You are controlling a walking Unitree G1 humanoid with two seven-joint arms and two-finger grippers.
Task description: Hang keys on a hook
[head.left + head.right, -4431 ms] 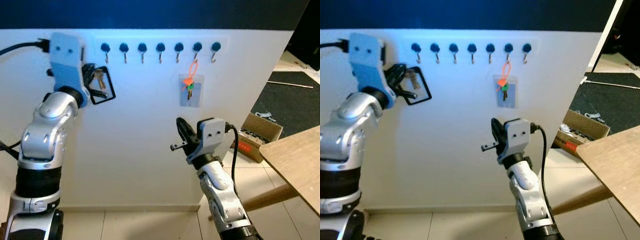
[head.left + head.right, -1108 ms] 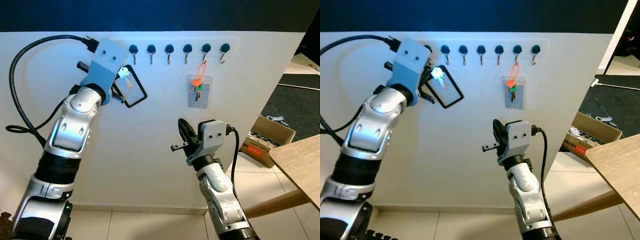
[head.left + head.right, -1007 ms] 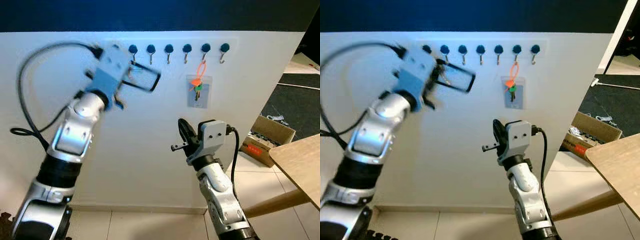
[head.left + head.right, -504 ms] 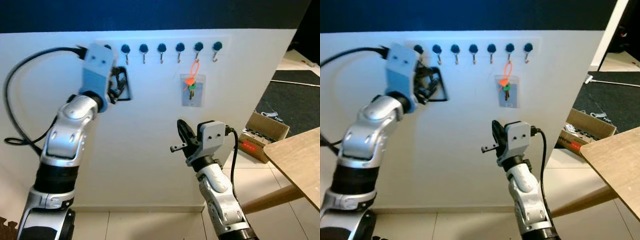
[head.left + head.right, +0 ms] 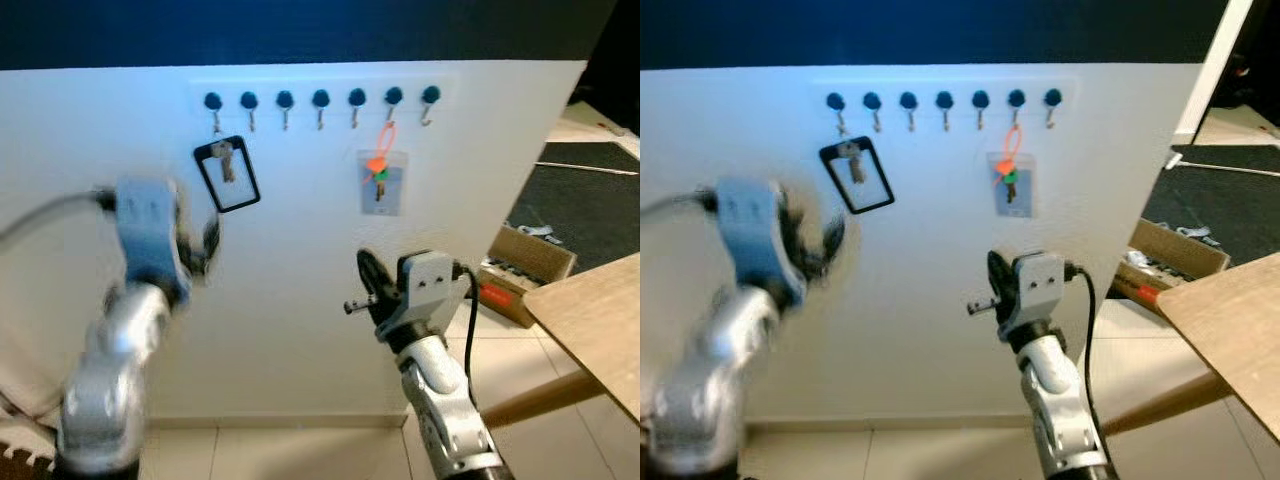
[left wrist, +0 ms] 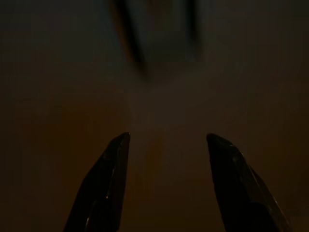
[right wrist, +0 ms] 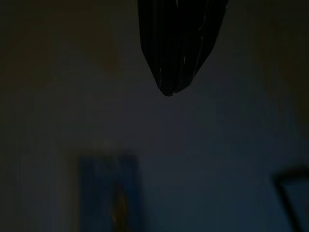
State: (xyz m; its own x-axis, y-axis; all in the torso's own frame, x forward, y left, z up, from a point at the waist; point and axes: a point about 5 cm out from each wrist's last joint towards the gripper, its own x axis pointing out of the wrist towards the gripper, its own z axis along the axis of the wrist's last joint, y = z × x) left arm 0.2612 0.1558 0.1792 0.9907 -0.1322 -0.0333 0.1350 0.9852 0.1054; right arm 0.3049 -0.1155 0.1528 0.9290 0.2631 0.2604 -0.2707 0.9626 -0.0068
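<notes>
A bunch of keys with a black rectangular frame tag (image 5: 226,175) hangs from the leftmost hook (image 5: 214,103) of a row of blue-capped hooks on the white wall. My left gripper (image 5: 203,243) is blurred, below and left of the tag and apart from it. In the left wrist view its fingers (image 6: 115,159) stand open with nothing between them, the tag (image 6: 159,29) a dark blur ahead. My right gripper (image 5: 366,285) is held shut lower down in front of the wall, holding nothing; its closed fingertips (image 7: 169,82) show in the right wrist view.
Another key set on an orange loop with a clear pouch (image 5: 381,181) hangs from the sixth hook (image 5: 393,98). A wooden table (image 5: 590,325) juts in at the right. A cardboard box (image 5: 522,262) and a black mat (image 5: 590,190) lie on the floor beyond.
My left gripper held the black-framed keys up by the hooks; now the keys hang on the leftmost hook. The gripper has let go, opened and dropped down away from them.
</notes>
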